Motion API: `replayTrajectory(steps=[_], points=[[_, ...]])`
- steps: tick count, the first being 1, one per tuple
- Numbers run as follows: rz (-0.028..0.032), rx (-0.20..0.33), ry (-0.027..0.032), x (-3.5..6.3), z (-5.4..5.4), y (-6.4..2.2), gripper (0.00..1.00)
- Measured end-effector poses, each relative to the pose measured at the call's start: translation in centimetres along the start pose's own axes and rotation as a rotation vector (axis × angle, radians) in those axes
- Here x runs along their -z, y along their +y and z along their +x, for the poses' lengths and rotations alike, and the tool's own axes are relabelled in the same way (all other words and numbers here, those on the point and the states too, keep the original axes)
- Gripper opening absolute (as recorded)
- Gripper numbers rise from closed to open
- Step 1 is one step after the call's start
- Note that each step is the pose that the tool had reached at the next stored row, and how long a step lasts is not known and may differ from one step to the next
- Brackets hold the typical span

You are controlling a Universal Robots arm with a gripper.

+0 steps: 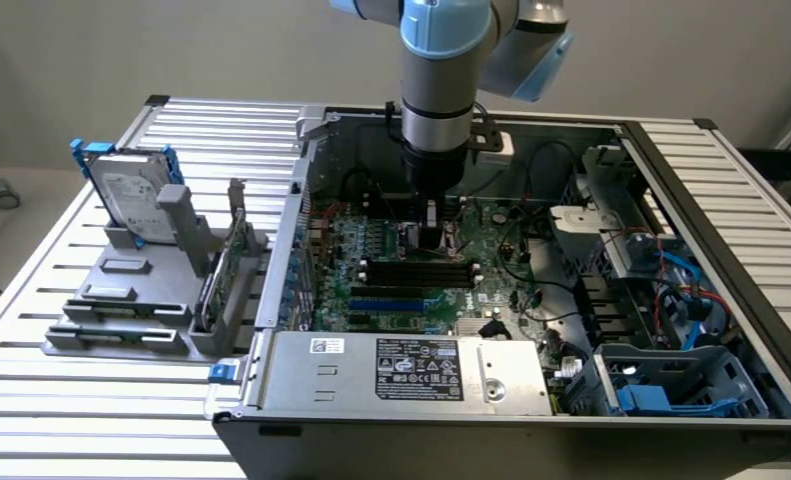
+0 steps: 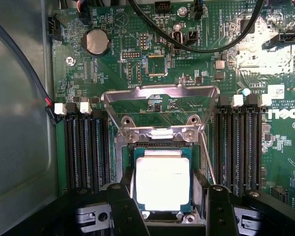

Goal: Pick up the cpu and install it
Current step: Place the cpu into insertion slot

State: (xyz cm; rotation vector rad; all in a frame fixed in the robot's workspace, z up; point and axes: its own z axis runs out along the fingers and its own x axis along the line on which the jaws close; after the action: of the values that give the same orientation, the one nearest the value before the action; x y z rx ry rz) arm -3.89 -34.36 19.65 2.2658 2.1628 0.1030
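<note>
The cpu point(image 2: 162, 179), a small square chip with a pale silvery top, lies flat in the motherboard's socket point(image 2: 199, 169) under the raised metal load plate point(image 2: 160, 93). My gripper point(image 2: 169, 189) is shut on the cpu, with one black finger point(image 2: 124, 209) at each side of the chip. In the exterior view, the gripper point(image 1: 431, 228) reaches straight down into the open computer case point(image 1: 288, 300), onto the green motherboard point(image 1: 382, 250) just behind the black memory slots point(image 1: 422, 272).
Long black memory slots point(image 2: 86, 147) flank the socket closely on both sides. Black cables point(image 2: 206, 46) cross the board beyond it. A power supply point(image 1: 409, 370) fills the case's near side. On the exterior view's left, a hard drive point(image 1: 135, 195) stands in a grey rack.
</note>
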Motion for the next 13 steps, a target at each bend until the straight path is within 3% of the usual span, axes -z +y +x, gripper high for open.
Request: replayTrajectory(steps=[13], points=[[0.0000,0.000,-0.0042,-0.16,0.29,-0.03,0.55]])
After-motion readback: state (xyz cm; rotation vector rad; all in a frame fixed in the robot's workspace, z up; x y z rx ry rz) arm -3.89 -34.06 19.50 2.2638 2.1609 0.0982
